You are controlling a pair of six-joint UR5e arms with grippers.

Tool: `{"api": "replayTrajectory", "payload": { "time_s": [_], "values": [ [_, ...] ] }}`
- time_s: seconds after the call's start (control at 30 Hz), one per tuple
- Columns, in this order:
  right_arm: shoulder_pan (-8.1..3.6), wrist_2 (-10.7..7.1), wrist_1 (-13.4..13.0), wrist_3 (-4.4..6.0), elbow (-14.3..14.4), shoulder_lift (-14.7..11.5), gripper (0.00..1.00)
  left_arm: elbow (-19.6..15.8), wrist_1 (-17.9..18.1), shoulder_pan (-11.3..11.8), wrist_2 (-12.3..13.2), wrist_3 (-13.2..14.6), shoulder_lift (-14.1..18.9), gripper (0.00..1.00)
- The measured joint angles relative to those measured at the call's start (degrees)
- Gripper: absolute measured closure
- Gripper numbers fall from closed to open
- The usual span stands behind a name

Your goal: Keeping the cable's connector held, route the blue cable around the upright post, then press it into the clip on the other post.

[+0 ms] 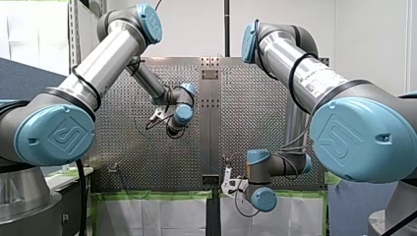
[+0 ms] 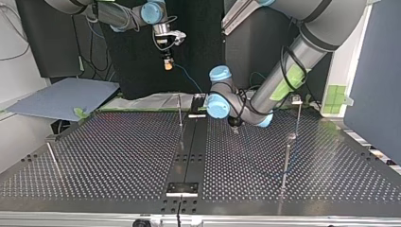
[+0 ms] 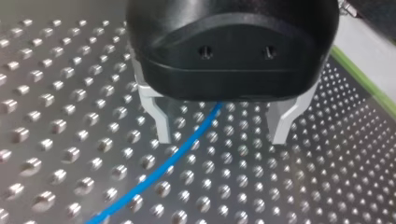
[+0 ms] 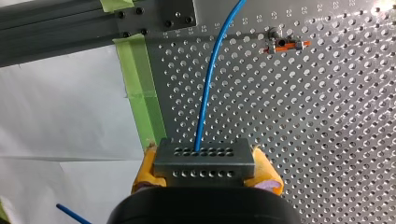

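One blue cable (image 3: pixel 177 156) runs through the air over the perforated metal table (image 3: pixel 56 126). It passes between the two pale fingers (image 3: pixel 159 123) of my left gripper (image 3: pixel 219 135), which are spread wide and touch nothing; the cable runs nearer one finger than the other.

My right gripper (image 4: pixel 204 176) pinches one grey connector (image 4: pixel 204 158), a block with rows of holes, between its two yellow pads (image 4: pixel 144 172). The cable leaves the connector straight ahead of these fingers, past one small orange-tipped fitting (image 4: pixel 285 45) that stands well to the side.

In the top view four thin posts (image 2: pixel 180 111) stand on the table. Green tape (image 4: pixel 140 93) edges the table, with white sheeting (image 4: pixel 60 116) beyond it. A dark curtain (image 2: pixel 198 42) hangs behind the arms.
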Motion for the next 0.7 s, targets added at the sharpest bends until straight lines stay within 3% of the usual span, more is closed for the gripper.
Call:
{"api": "replayTrajectory", "payload": {
  "time_s": [0.27, 0.7],
  "values": [
    [0.0, 0.0, -0.02, 0.0, 0.0, 0.01, 1.0, -0.02, 0.11, -0.89, 1.14, -0.94, -1.92, 0.01],
    [0.0, -0.08, -0.15, -0.14, 0.0, -0.02, 1.0, -0.04, 0.74, -2.56, 7.57, -5.99, -7.49, 0.01]
  ]
}}
